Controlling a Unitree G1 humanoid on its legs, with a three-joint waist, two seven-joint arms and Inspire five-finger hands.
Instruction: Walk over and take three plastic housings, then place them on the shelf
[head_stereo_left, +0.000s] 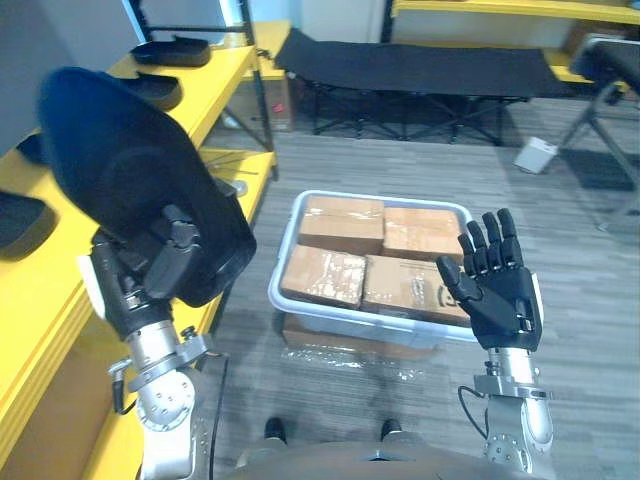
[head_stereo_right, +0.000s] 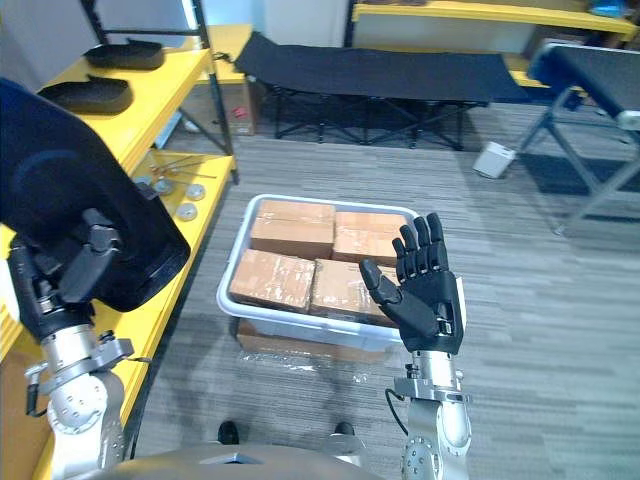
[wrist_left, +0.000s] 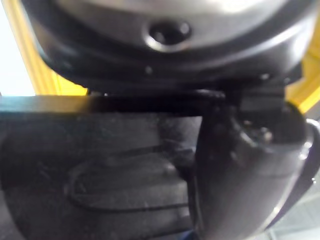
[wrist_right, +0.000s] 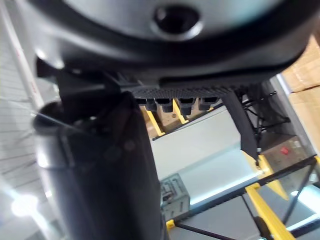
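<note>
Robot hand (wrist_left: 247, 167) gripping black housing (wrist_left: 100, 155), yellow shelf (wrist_left: 36, 65)

Stereo head pair looking down, sharing white bin (head_stereo_left: 283, 255), wrist cameras tight against left hand (wrist_left: 245, 167), right hand (wrist_right: 100, 170)

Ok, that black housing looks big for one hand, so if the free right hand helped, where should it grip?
Probably the free rim of the black housing on the robot's right, approached from that side. The left hand pinches its lower edge, and the shell is broad, smooth and rounded, so only the thin rim offers purchase. The right hand is open, near the white bin.
</note>
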